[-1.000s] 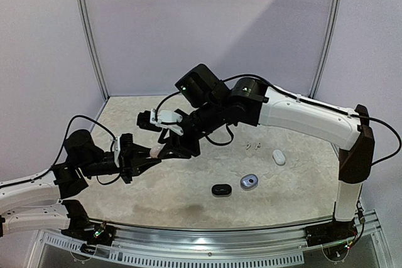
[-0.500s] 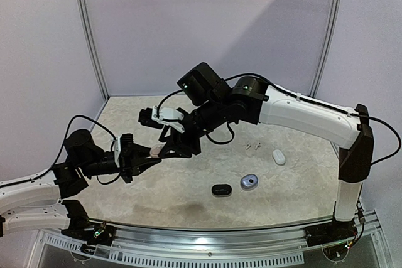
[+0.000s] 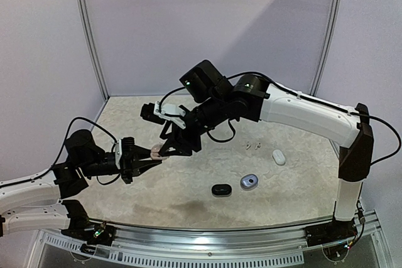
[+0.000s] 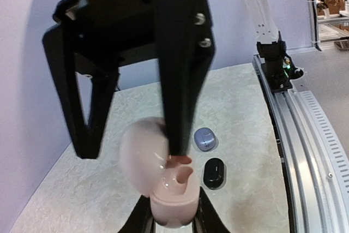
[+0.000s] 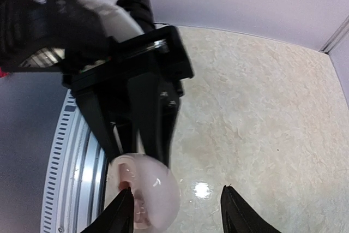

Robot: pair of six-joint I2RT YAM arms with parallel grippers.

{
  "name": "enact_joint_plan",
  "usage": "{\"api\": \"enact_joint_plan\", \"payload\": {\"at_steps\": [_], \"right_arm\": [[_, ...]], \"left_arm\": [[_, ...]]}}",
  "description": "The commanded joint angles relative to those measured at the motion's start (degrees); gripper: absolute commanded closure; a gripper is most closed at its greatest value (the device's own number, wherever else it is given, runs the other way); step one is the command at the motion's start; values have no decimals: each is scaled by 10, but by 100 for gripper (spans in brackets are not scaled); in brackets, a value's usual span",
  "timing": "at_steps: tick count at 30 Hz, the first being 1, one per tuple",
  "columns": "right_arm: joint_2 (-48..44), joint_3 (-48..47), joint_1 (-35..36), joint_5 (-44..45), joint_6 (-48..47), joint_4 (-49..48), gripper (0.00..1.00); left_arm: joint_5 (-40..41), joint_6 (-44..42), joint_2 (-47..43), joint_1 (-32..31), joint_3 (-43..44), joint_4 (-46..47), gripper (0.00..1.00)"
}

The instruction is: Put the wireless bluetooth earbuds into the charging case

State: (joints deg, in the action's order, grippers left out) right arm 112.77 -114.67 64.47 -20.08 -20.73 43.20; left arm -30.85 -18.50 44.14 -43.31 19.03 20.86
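My left gripper (image 3: 146, 160) (image 4: 170, 221) is shut on the base of a pink charging case (image 3: 155, 150) (image 4: 163, 189) and holds it above the table with its lid open. My right gripper (image 3: 173, 149) (image 4: 131, 148) (image 5: 175, 204) is open, its jaws wide apart and straddling the case (image 5: 146, 193). In the left wrist view one of its fingers (image 4: 180, 80) has its tip at a small pink piece (image 4: 181, 160) in one socket. The socket beside it (image 4: 185, 175) is empty. Two tiny pale earbuds (image 3: 253, 146) lie on the table at the right.
A black case (image 3: 221, 189) (image 4: 214, 173) and a blue-grey case (image 3: 249, 182) (image 4: 205, 138) lie shut near the front middle. A white case (image 3: 279, 156) lies to the right. A metal rail (image 3: 207, 240) runs along the near edge. Purple walls enclose the table.
My right arm has shifted a little up and right over the case. My left gripper still holds the pink case in about the same place.
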Motion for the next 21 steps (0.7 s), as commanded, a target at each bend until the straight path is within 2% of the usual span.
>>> {"api": "enact_joint_plan", "payload": {"at_steps": [1, 9, 16, 21], "right_arm": [[-1, -8, -27, 23, 14, -26, 45], [8, -11, -26, 21, 15, -20, 45], [9, -24, -26, 6, 20, -19, 44], [6, -30, -28, -12, 31, -32, 42]], "left_arm": [[-38, -23, -4, -3, -3, -14, 100], [-27, 17, -8, -3, -10, 7, 100], [-1, 164, -9, -2, -22, 35, 100], [13, 210, -12, 1, -28, 42, 100]]}}
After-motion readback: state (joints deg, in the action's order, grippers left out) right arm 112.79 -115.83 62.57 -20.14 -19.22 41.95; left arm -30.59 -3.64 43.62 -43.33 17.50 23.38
